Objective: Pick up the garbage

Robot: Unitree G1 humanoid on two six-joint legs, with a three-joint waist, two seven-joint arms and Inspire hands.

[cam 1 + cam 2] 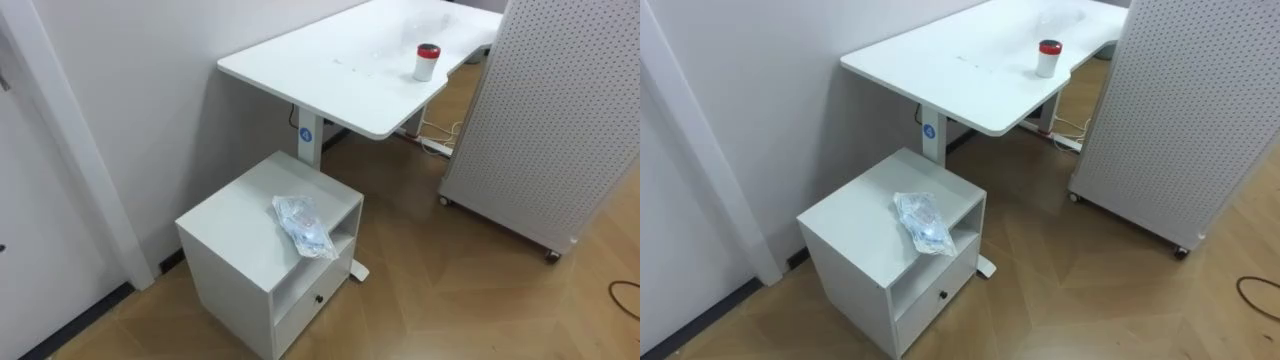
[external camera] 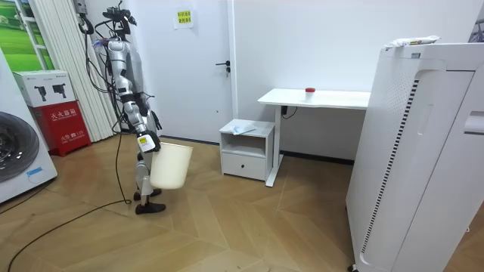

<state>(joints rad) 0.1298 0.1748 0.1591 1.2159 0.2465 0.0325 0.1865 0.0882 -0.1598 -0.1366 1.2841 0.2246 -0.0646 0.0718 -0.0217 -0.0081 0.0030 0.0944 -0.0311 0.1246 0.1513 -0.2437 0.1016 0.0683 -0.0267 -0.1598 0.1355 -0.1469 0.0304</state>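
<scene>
A crumpled clear plastic bag, the garbage, lies on top of the low white cabinet, near its front edge and right above the open shelf, with one end hanging slightly over the edge. Under that shelf the cabinet has a drawer with a small dark knob. Just behind the cabinet stands a white desk, its leg coming down close to the cabinet's back corner. On the desk, well away from the cabinet, a small white cup with a red lid stands upright. To the cabinet's right, across a strip of wooden floor, is a tall white perforated unit on castors. In the room view the robot stands upright on the wooden floor well off to the cabinet's left side, turned toward it. A white bin hangs tilted at its hip on the cabinet side. The right hand is at the bin's rim, and its fingers are closed on it.
</scene>
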